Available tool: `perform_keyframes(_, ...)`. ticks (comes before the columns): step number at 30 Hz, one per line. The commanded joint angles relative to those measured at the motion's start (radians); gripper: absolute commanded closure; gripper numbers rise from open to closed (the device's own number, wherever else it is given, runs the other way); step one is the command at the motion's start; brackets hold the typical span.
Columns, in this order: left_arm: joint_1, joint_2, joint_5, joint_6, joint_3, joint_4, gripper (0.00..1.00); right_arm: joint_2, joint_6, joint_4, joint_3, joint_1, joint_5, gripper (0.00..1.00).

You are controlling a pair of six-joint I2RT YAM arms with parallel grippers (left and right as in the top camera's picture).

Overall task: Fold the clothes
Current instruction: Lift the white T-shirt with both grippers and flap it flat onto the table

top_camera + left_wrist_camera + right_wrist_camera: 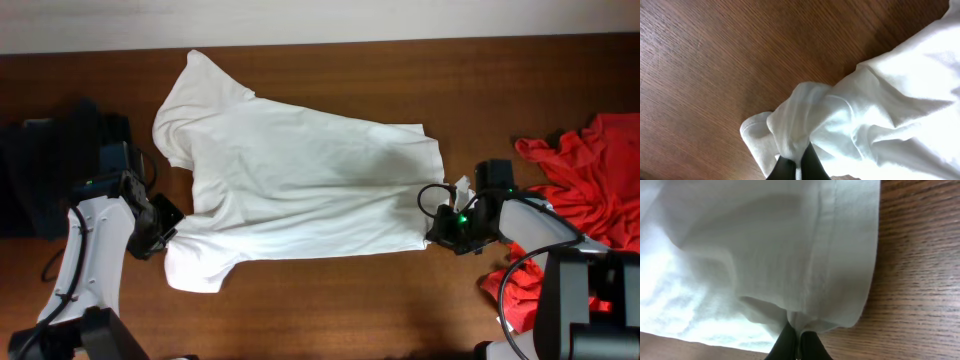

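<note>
A white T-shirt [300, 180] lies spread across the middle of the brown table, collar end to the left and hem to the right. My left gripper [168, 236] is shut on bunched white fabric at the shirt's near left sleeve; the left wrist view shows the cloth [840, 125] pinched between the black fingers [799, 167]. My right gripper [432, 232] is shut on the shirt's hem at its near right corner; the right wrist view shows the stitched hem [830, 270] gripped between the fingers [797, 342].
A red garment [590, 180] is heaped at the right edge of the table, beside the right arm. A dark garment or bag [40, 170] sits at the left edge. Bare wood [330, 310] shows in front of the shirt.
</note>
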Motion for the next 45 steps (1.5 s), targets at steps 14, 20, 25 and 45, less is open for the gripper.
perform_keyframes(14, 0.000, -0.100, 0.102, 0.269, 0.845, -0.148, 1.00, -0.091, -0.132, -0.968, 1.251, -0.121, 0.244, 0.96)
perform_keyframes(20, 0.030, -0.150, 0.058, 0.272, 1.185, -0.250, 1.00, -0.112, -0.135, -1.077, 1.636, -0.121, 0.294, 0.96)
perform_keyframes(25, 0.060, -0.193, 0.050, 0.271, 1.224, -0.244, 1.00, -0.105, -0.135, -1.049, 1.740, -0.121, 0.295, 0.96)
perform_keyframes(45, 0.008, 0.370, 0.148, 0.271, 1.392, 0.325, 1.00, 0.271, -0.098, -0.605, 1.830, -0.140, 0.384, 0.96)
